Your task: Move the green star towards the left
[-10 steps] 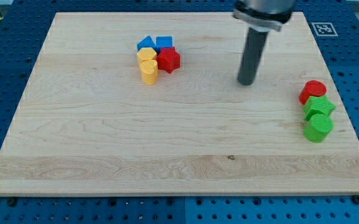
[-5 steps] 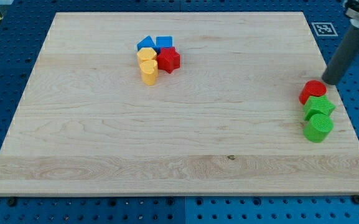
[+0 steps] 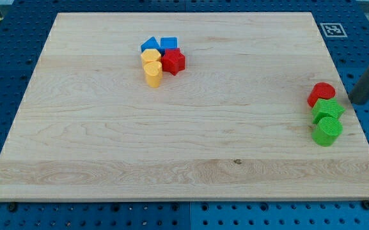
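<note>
The green star point(image 3: 327, 109) lies near the board's right edge, between a red cylinder point(image 3: 321, 93) just above it and a green cylinder point(image 3: 327, 131) just below it; all three touch. My tip point(image 3: 359, 102) is off the board's right edge, to the right of the green star and the red cylinder, a short gap away from both. The rod runs up out of the view at the right.
A cluster sits at the upper middle-left: a blue triangle point(image 3: 149, 44), a blue cube point(image 3: 169, 43), a red star point(image 3: 173, 61), and two yellow blocks point(image 3: 152, 68). A fiducial marker point(image 3: 332, 29) is at the board's top right corner.
My tip has moved from the board's upper middle-right to the right and down, past the board's right edge. No block has moved.
</note>
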`<state>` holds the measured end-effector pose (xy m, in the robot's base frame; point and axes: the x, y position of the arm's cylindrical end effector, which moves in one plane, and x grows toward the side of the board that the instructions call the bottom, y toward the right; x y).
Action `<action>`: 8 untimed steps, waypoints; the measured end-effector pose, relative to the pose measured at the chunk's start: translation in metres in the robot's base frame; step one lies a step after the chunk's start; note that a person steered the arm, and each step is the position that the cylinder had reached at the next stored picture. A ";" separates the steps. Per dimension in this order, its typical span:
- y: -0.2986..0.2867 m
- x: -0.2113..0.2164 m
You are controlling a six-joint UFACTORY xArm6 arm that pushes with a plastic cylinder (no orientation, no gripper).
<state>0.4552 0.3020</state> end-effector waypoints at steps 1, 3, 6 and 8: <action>-0.015 0.007; -0.020 0.046; -0.080 0.034; -0.106 0.011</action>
<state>0.4664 0.1961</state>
